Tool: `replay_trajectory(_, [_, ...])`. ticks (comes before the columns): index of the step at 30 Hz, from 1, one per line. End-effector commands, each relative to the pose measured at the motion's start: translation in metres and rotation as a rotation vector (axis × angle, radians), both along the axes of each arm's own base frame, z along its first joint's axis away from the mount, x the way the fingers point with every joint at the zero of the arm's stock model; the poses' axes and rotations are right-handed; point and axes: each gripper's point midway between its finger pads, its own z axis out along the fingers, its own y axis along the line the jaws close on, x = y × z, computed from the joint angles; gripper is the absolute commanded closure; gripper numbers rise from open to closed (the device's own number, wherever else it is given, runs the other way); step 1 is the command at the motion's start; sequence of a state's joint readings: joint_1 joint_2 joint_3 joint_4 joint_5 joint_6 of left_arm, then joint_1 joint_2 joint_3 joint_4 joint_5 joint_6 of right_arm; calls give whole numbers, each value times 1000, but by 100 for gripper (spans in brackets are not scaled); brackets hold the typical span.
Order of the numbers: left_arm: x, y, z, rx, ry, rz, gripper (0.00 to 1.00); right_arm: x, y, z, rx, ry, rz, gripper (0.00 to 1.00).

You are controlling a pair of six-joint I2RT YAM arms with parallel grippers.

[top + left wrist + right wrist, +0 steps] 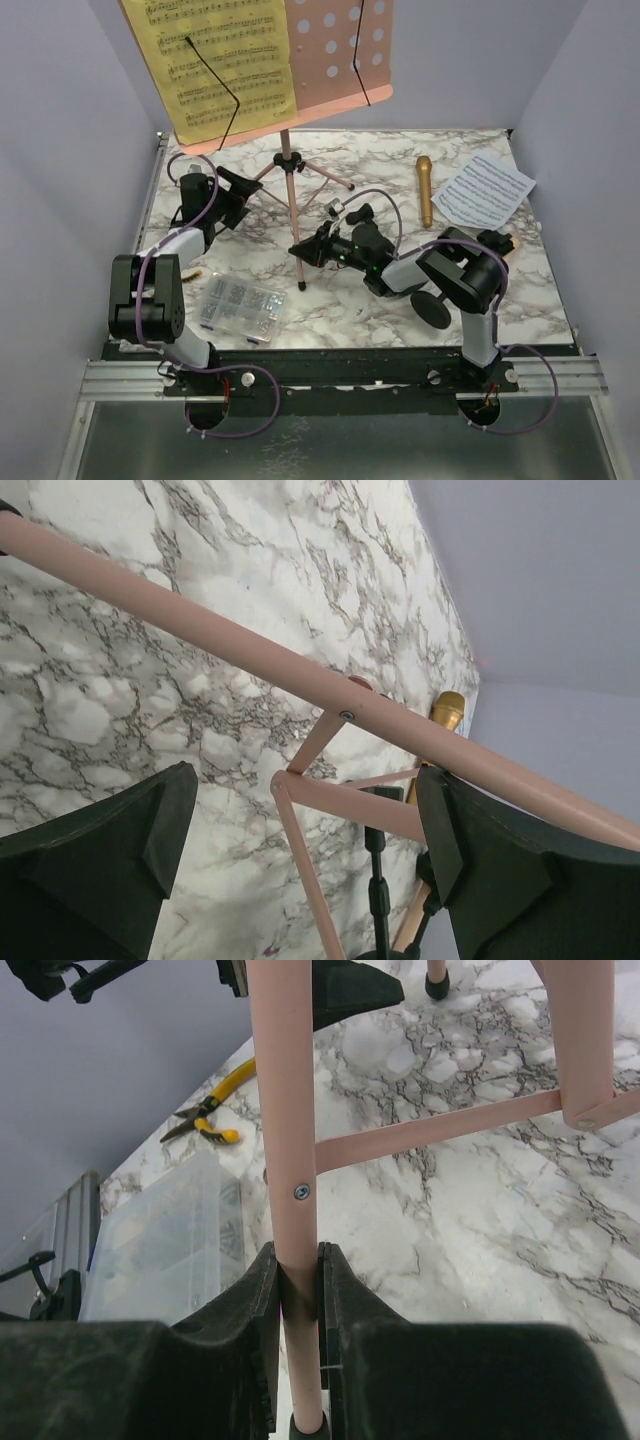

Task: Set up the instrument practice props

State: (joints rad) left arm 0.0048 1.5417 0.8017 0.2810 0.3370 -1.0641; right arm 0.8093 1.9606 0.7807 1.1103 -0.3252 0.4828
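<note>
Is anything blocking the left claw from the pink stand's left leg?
Nothing visible does: the left leg runs across ahead of the left gripper's open fingers. The right gripper is shut on the near leg.

Left pincer [305, 785] spread wide, arm stretched forward; right pincer [298, 1265] clamped on music rack leg [281, 1090], arm low.

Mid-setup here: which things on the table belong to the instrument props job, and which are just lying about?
Belongs to the job: pink music stand, yellow sheet music on its rack, white sheet music page, gold microphone, black mic holder.

Just lying about: clear box of screws, yellow-handled pliers.
</note>
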Motion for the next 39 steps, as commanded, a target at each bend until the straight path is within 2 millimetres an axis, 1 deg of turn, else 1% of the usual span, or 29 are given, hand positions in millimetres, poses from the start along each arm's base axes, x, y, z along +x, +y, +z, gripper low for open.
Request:
replay_trajectory(1, [27, 9, 6, 37, -48, -13, 1, -15, 5, -73, -129, 211, -39, 99])
replay_trajectory(4, [36, 3, 0, 15, -31, -53, 1, -14, 10, -75, -122, 243, -79, 99])
replay_trajectory(6, [34, 3, -4, 15, -4, -50, 1, -9, 12, -74, -122, 252, -114, 99])
replay_trajectory(7, [31, 6, -7, 23, 19, -29, 1, -6, 11, -73, -120, 258, -133, 99])
replay_trajectory(9, [20, 17, -13, 48, 67, 38, 1, 0, 10, -69, -107, 266, -176, 99])
replay_trajectory(13, [-7, 43, -20, 133, 214, 162, 1, 12, 6, -62, -77, 298, -271, 99])
replay_trajectory(15, [-23, 54, -19, 173, 272, 192, 1, 13, 10, -57, -63, 295, -271, 99])
replay_trajectory(16, [-32, 58, -16, 185, 285, 205, 1, 13, 10, -56, -63, 294, -271, 97])
replay_trajectory(18, [-49, 66, -8, 218, 279, 234, 1, 13, 12, -51, -67, 291, -266, 84])
replay_trajectory(19, [-57, 69, -5, 234, 272, 246, 1, 13, 11, -45, -69, 282, -264, 78])
replay_trajectory(20, [-65, 72, 3, 249, 245, 260, 1, 11, 10, -41, -80, 263, -248, 74])
replay_trajectory(21, [-73, 73, 9, 256, 219, 262, 1, 8, 10, -32, -91, 235, -225, 65])
replay_trajectory(22, [-79, 71, 14, 272, 191, 238, 1, 7, 7, -25, -111, 205, -220, 57])
replay_trajectory(23, [-84, 67, 20, 282, 160, 207, 1, 7, 3, -12, -119, 171, -219, 45])
replay_trajectory(24, [-88, 62, 25, 291, 134, 162, 1, 7, -1, 0, -130, 134, -220, 36])
replay_trajectory(25, [-92, 56, 31, 301, 102, 114, 1, 7, -7, 6, -153, 116, -235, 28])
replay_trajectory(26, [-97, 47, 37, 295, 71, 56, 1, 8, -14, 15, -166, 86, -240, 22])
replay_trajectory(27, [-102, 37, 45, 289, 35, -6, 1, 7, -21, 19, -192, 62, -240, 18])
replay_trajectory(28, [-108, 29, 52, 280, 6, -57, 1, 12, -33, 26, -211, 39, -279, 15])
replay_trajectory(29, [-115, 19, 60, 263, -32, -120, 1, 14, -45, 27, -236, 30, -305, 13])
replay_trajectory(31, [-131, 2, 72, 234, -97, -222, 1, 19, -74, 34, -265, 10, -338, 10])
replay_trajectory(33, [-145, -9, 79, 206, -141, -279, 1, 32, -110, 50, -272, 11, -396, 8])
replay_trajectory(34, [-153, -14, 83, 197, -167, -306, 1, 42, -133, 51, -288, 36, -443, 8])
replay_trajectory(35, [-159, -18, 85, 189, -187, -329, 1, 50, -155, 59, -286, 44, -495, 6])
replay_trajectory(38, [-177, -37, 98, 141, -283, -406, 3, 83, -236, 71, -295, 100, -700, 1])
replay_trajectory(39, [-180, -42, 105, 127, -324, -422, 4, 93, -267, 70, -280, 156, -766, 0])
